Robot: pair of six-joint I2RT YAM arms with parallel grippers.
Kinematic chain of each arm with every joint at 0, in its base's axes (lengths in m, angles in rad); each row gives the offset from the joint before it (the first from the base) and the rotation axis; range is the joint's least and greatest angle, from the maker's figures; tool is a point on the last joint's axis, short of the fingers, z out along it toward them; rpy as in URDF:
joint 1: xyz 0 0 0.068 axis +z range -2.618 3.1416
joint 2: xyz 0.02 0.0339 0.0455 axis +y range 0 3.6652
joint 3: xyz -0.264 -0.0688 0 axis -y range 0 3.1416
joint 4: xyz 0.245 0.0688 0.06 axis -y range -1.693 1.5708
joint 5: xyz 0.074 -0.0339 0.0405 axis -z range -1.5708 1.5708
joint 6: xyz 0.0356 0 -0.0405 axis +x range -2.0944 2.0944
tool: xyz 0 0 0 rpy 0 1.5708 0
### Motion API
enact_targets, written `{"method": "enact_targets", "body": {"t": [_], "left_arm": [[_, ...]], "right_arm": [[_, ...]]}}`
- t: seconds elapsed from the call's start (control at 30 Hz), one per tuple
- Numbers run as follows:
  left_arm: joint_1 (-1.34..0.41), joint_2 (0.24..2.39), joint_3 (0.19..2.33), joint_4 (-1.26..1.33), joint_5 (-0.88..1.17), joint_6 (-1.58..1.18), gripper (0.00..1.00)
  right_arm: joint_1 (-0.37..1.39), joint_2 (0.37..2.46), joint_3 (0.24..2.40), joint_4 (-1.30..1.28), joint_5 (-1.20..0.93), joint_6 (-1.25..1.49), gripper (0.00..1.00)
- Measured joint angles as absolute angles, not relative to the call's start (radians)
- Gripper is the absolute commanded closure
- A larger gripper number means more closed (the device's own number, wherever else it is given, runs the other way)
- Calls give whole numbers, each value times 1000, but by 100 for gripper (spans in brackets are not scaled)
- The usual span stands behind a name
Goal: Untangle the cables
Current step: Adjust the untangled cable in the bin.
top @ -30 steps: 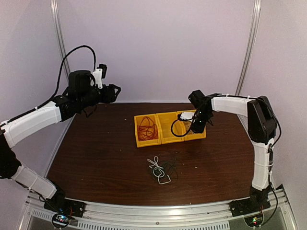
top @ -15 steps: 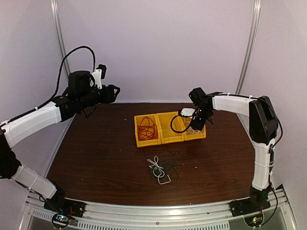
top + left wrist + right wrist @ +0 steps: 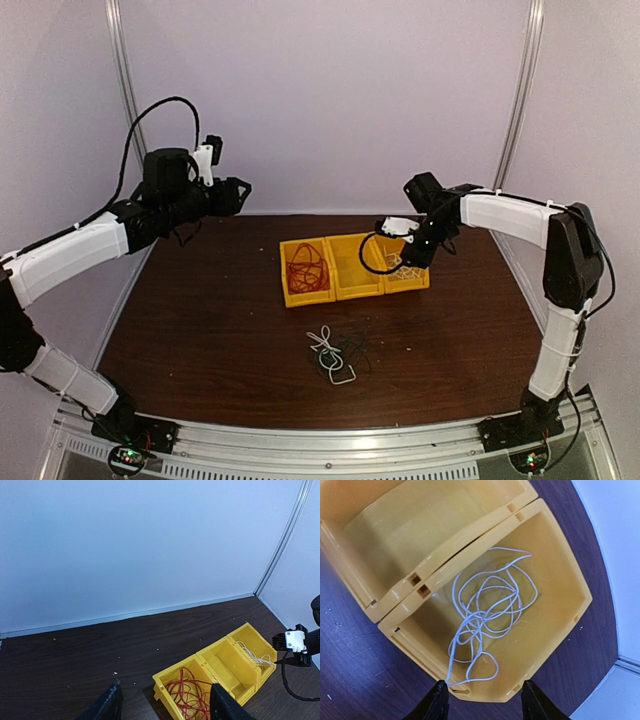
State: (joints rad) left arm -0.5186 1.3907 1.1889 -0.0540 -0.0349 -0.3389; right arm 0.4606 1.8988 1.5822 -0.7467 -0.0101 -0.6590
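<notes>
The white cable (image 3: 487,605) lies coiled in the yellow bin (image 3: 560,630) at the row's 3 o'clock end, its tail at the rim beside your right claw (image 3: 482,690), which is wide and empty. Lift straight up so no finger snags that tail, then go for the tangle (image 3: 337,358) at 6 o'clock of the bins. Your left claw (image 3: 165,702) is wide and empty too.

No writing, label, brand name, number or sign can be read in any of the three views.
</notes>
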Motion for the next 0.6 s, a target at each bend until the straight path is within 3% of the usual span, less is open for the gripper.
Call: {"method": "enact_targets", "body": {"t": [0.13,0.23,0.6], "left_arm": [[-519,1396,1188,-54,-32,-339,40],[-519,1399,1188,-54,-31,-339,40],[-518,1399,1187,-54,-30,-339,40]], "right_arm": [[466,1909,1560,-762,-26,-667,81],[466,1927,1560,-763,-29,-663,91],[467,2047,1618,-777,-62,-643,100]]}}
